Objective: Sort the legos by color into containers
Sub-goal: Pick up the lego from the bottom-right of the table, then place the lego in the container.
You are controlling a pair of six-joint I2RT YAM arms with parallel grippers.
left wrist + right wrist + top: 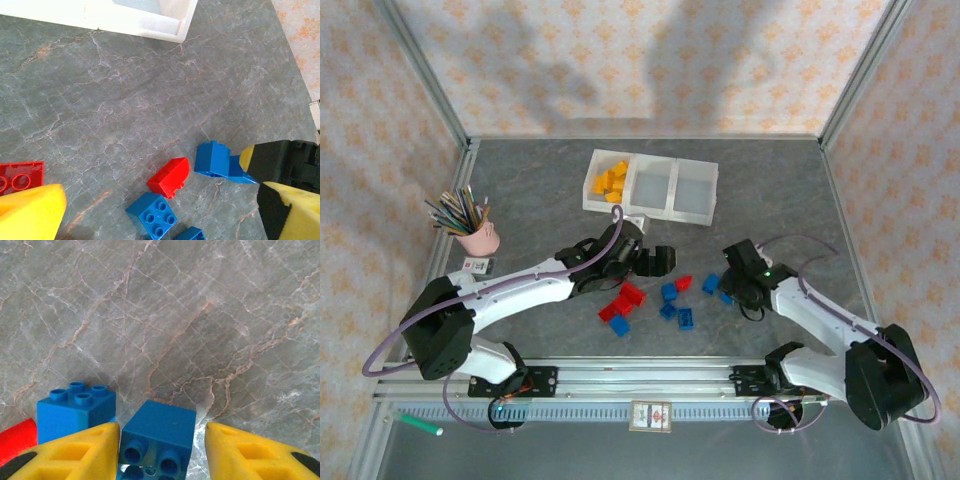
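Evidently yellow-orange studded plastic bricks [610, 182] sit in the left compartment of the low white translucent tray [652, 211]; red and blue bricks [628, 296] wait on the grey table [520, 180]. Right gripper [161, 435] straddles a tipped blue brick [160, 422], fingers [75, 455] spread, poised to pinch; left gripper [658, 260] hovers spread, empty

This was a robot test cell in a lab, not a lived-in room. Two white-and-black arms, the left arm [520, 290] and the right arm [820, 315], were bolted to a slotted aluminium rail [650, 372] at the near edge of a grey marble-patterned tabletop [540, 190], with purple cables [377, 352] looping around their bases. Bare metal posts [422, 70] framed the booth, its walls [650, 60] were flat panels printed with a pale orange floral pattern like wallpaper, and a pink cup of pencils [478, 238] stood near the left wall.
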